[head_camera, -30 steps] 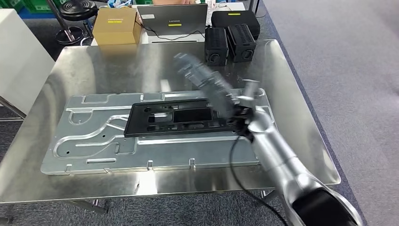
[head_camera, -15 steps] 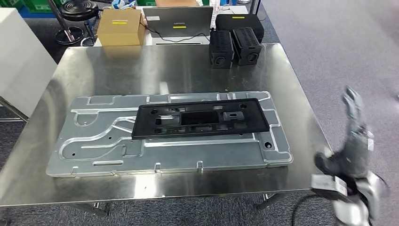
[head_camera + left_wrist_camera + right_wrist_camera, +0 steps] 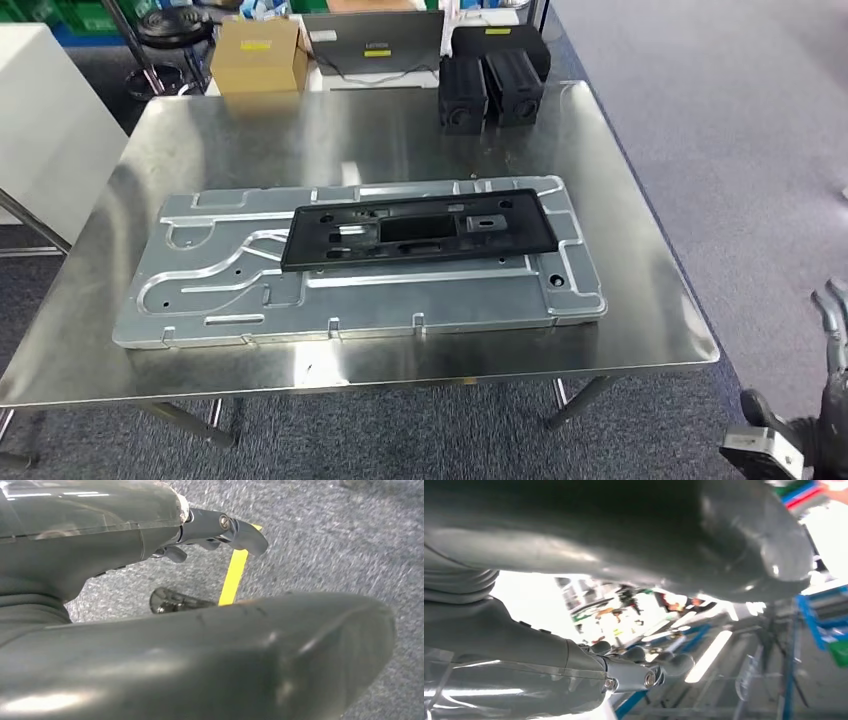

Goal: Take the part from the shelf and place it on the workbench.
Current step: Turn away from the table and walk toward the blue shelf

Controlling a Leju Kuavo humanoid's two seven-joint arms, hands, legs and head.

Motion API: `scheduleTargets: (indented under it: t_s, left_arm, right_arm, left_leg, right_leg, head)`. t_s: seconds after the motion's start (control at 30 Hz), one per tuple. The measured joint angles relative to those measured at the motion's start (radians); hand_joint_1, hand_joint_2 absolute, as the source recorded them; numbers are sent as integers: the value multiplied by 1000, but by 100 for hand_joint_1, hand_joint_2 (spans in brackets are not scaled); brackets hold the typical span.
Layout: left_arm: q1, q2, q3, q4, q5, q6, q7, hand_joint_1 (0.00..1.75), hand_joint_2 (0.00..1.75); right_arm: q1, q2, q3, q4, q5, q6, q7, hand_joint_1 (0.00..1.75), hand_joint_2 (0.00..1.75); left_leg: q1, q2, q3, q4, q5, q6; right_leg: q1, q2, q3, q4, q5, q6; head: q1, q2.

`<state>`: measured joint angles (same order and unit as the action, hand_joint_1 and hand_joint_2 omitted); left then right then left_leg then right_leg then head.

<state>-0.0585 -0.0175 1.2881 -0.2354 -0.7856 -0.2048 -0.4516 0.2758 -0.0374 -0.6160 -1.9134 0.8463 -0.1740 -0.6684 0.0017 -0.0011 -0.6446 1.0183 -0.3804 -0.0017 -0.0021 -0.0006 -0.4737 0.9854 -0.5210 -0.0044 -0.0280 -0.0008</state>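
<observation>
Left hand [image 3: 210,535]: hanging over carpeted floor, fingers open, nothing held. Black part [image 3: 418,229]: lying flat on the metal plate [image 3: 200,300] on the table [image 3: 640,330], released, no hand touching. Right hand [image 3: 830,400]: withdrawn from the part within the last second, now low beside the table's right edge, fingers apart and empty. Placement judged complete; no further move indicated.
</observation>
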Motion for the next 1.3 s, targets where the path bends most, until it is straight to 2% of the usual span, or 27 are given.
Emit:
scheduleTargets:
  t_s: [0.03,0.07,0.13,0.17,0.2,0.23,0.27,0.33,0.4,0.43,0.5,0.53,0.57,0.63,0.67,0.7,0.73,0.77,0.83,0.9,0.97,1.03,1.1,1.17,1.2,1.23,1.3]
  left_arm:
    - [1,-2,0,0,1,1,1,0,0]
    - [3,-4,0,0,2,1,2,0,0]
    - [4,-9,1,0,5,2,4,0,0]
    - [3,-11,2,0,6,2,4,0,0]
    - [3,-12,3,0,7,2,3,0,0]
    - [3,-13,5,0,7,3,3,0,0]
    - [3,-13,6,0,7,3,3,0,0]
    - [3,-15,7,0,3,6,3,0,0]
    - [2,-17,8,0,-4,10,4,0,0]
    - [2,-19,10,0,-7,12,6,0,0]
    - [5,-24,13,0,-13,18,10,0,0]
    - [6,-26,15,0,-16,20,13,0,0]
    - [6,-28,16,0,-20,21,15,0,0]
    - [5,-29,16,0,-29,21,18,0,0]
    - [4,-29,17,0,-33,19,18,0,0]
    - [2,-29,17,0,-37,18,18,0,0]
    - [1,-29,17,0,-38,16,18,0,0]
    - [1,-29,17,0,-38,14,18,0,0]
    - [0,-27,17,0,-33,9,18,0,0]
    - [-2,-26,17,0,-28,4,19,0,0]
    - [-3,-25,18,0,-23,3,21,0,0]
    - [0,-25,22,0,-20,4,28,0,0]
    - [2,-27,26,1,-16,11,39,0,0]
    - [1,-29,31,1,-9,28,48,0,0]
    - [0,-30,35,1,-5,38,51,0,0]
    - [0,-31,39,1,-2,47,54,0,0]
    - [0,-35,48,1,1,62,56,0,0]
  right_arm:
    - [-3,10,-18,11,29,12,2,0,0]
    - [-6,19,-39,29,63,26,4,0,0]
    - [-19,35,-81,84,130,48,6,0,0]
    - [-29,41,-103,122,166,55,6,0,0]
    - [-44,46,-127,171,202,56,4,0,0]
    - [-61,50,-153,231,241,54,1,0,0]
    - [-79,52,-184,299,277,49,-1,0,0]
    - [-115,51,-257,454,346,32,-1,0,0]
    - [-154,40,-341,645,415,3,3,0,0]
    - [-172,32,-383,745,444,-12,9,0,0]
    - [-200,15,-455,927,483,-26,42,0,0]
    - [-210,9,-483,1007,494,-20,70,0,0]
    - [-220,6,-509,1090,503,-5,109,0,0]
    - [-244,5,-553,1242,528,53,212,0,0]
    - [-253,7,-569,1308,546,88,272,0,0]
    - [-259,11,-578,1362,567,123,331,0,0]
    - [-264,15,-583,1409,588,155,387,0,0]
    - [-269,20,-584,1450,609,183,440,0,0]
    - [-282,31,-584,1519,648,234,531,0,0]
    - [-294,43,-582,1568,676,272,587,0,0]
    - [-299,53,-581,1604,691,297,617,0,0]
    - [-303,59,-577,1630,706,333,646,0,0]
    - [-307,64,-563,1648,719,373,673,0,0]
    - [-311,67,-539,1662,723,395,678,0,0]
    - [-313,68,-524,1669,723,402,675,0,0]
    - [-317,69,-509,1674,723,407,669,0,0]
    - [-324,69,-476,1684,723,415,660,0,0]
  left_leg:
    - [1,-1,-8,18,-26,-5]
    - [2,-1,-20,56,-70,-9]
    - [4,-1,-45,176,-174,-14]
    - [4,-1,-51,235,-202,-16]
    - [4,-1,-46,272,-205,-17]
    - [4,-1,-26,276,-187,-17]
    - [4,-1,11,244,-159,-16]
    - [3,-2,122,103,-132,-11]
    - [0,-4,205,-22,-149,-2]
    - [-2,-4,220,-51,-157,3]
    - [-1,-3,210,-59,-143,15]
    - [0,0,203,-62,-134,22]
    - [2,4,193,-64,-123,31]
    - [0,12,170,-61,-106,40]
    - [-2,15,157,-57,-98,42]
    - [-3,15,144,-53,-91,41]
    - [-4,16,131,-48,-85,39]
    - [-5,16,117,-41,-80,36]
    - [-6,16,95,-27,-72,28]
    - [-6,16,78,-17,-62,15]
    - [-4,16,68,-15,-49,2]
    - [1,13,55,1,-68,-9]
    - [4,11,27,81,-149,-14]
    - [4,10,-3,208,-235,-15]
    - [4,10,-6,254,-250,-14]
    - [4,10,6,270,-242,-13]
    - [3,10,74,202,-183,-7]
  right_leg:
    - [-2,-2,-9,-3,12,-8]
    - [-4,-4,-20,-6,24,-15]
    - [-2,-6,-46,-4,44,-22]
    - [-1,-6,-61,-3,55,-23]
    - [-1,-7,-77,-1,65,-22]
    - [-1,-6,-93,1,76,-20]
    - [-1,-6,-109,4,85,-18]
    - [-1,-6,-134,13,101,-9]
    - [1,-9,-146,18,116,2]
    - [1,-11,-149,18,125,7]
    - [0,-11,-154,16,134,19]
    - [-1,-10,-162,29,117,24]
    - [-3,-8,-176,62,82,29]
    - [-8,-5,-217,185,-16,37]
    - [-11,-4,-233,250,-49,40]
    - [-15,-4,-237,291,-58,43]
    - [-19,-4,-224,300,-47,45]
    - [-23,-4,-192,270,-22,45]
    - [-26,-3,-94,139,15,45]
    - [-22,0,-33,36,14,38]
    - [-16,2,-34,15,13,25]
    - [-15,-2,-47,11,28,5]
    - [-14,-6,-66,8,46,-12]
    - [-8,-7,-88,9,64,-19]
    - [-6,-8,-101,11,73,-20]
    - [-4,-8,-114,13,83,-20]
    - [-2,-7,-140,18,100,-18]
  head:
    - [-1,0]
    - [-1,0]
    - [-2,0]
    - [-2,0]
    - [-3,0]
    - [-3,0]
    - [-3,0]
    - [-3,0]
    - [-2,0]
    - [-2,0]
    - [-1,0]
    - [-1,0]
    - [0,0]
    - [1,0]
    - [1,0]
    - [1,0]
    - [1,0]
    - [1,0]
    - [1,0]
    - [0,0]
    - [-1,0]
    - [-1,0]
    - [-3,0]
    - [-5,0]
    - [-5,0]
    - [-5,0]
    - [-5,0]
